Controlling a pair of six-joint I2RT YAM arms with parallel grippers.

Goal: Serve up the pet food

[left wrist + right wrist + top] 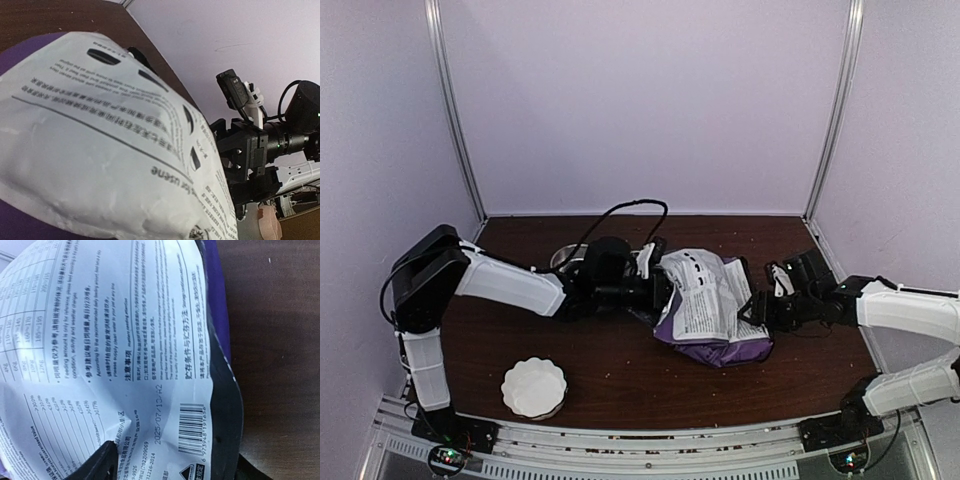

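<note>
Purple bag (712, 310): lift it evenly so you spill nothing.
Left gripper (658, 290): jaws hidden, cannot tell.
Right gripper (752, 312): straddles bag edge, grip unclear.

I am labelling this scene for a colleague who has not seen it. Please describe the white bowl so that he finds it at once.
Look at the dark brown table, near its front edge, beside the left arm's base. There the white bowl sits alone, apart from the bag in the middle. It is round, plain white, with a scalloped rim; the bag is crumpled and printed.
</note>
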